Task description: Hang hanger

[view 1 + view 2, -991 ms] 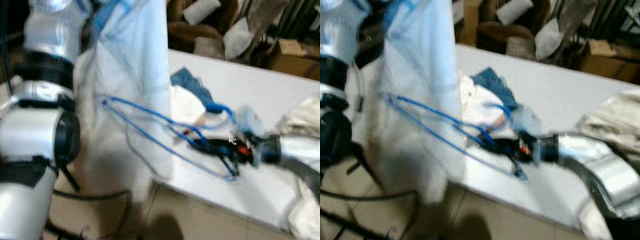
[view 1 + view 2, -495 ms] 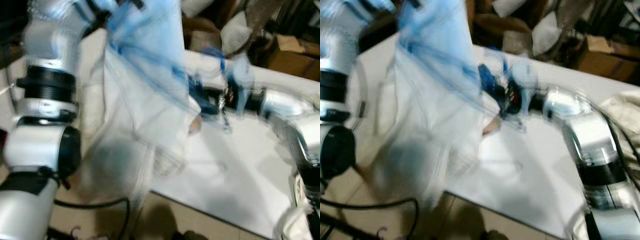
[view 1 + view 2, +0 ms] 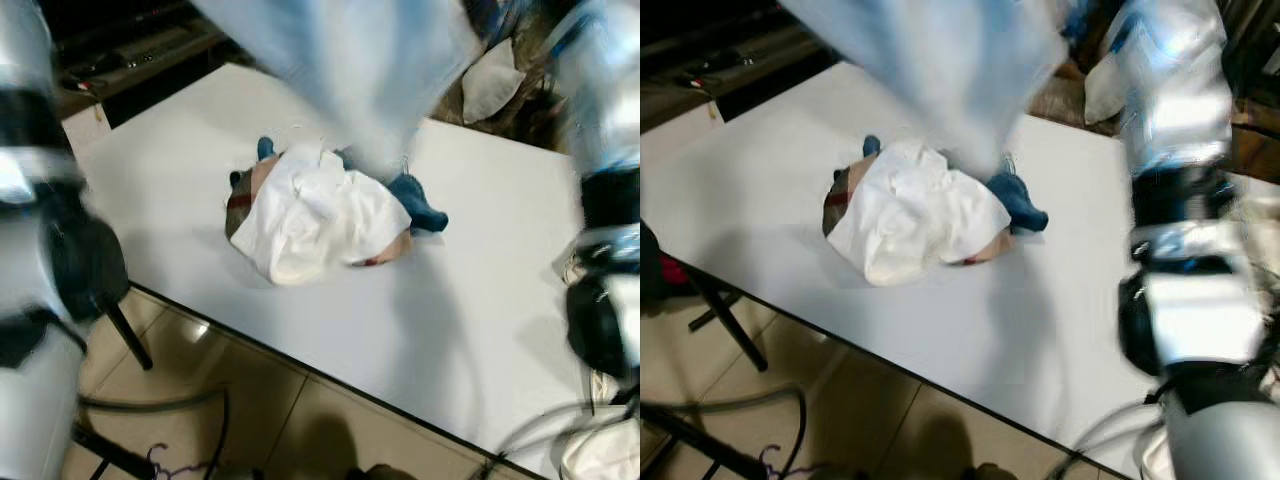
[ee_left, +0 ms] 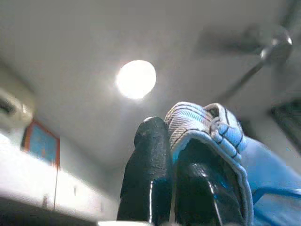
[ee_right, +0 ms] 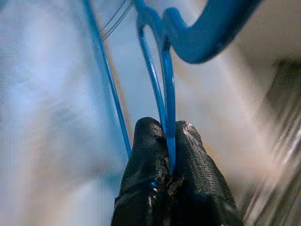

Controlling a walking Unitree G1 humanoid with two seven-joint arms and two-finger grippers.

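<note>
Both arms are raised high: the right gripper (image 5: 169,141) is pinched tight on the blue wire hanger (image 5: 165,80), the left gripper (image 4: 171,155) clamps a pair of light blue trousers (image 3: 350,60) by its striped edge, above the white table (image 3: 160,160) with its heap of clothes (image 3: 320,210)

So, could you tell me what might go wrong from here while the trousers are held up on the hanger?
The right gripper pinches only the thin wire of the blue hanger, so it could twist or slip out. The left gripper holds just the folded edge of the light blue trousers, which might pull free. The hanging trousers also swing close above the clothes pile on the white table and could snag it.
</note>
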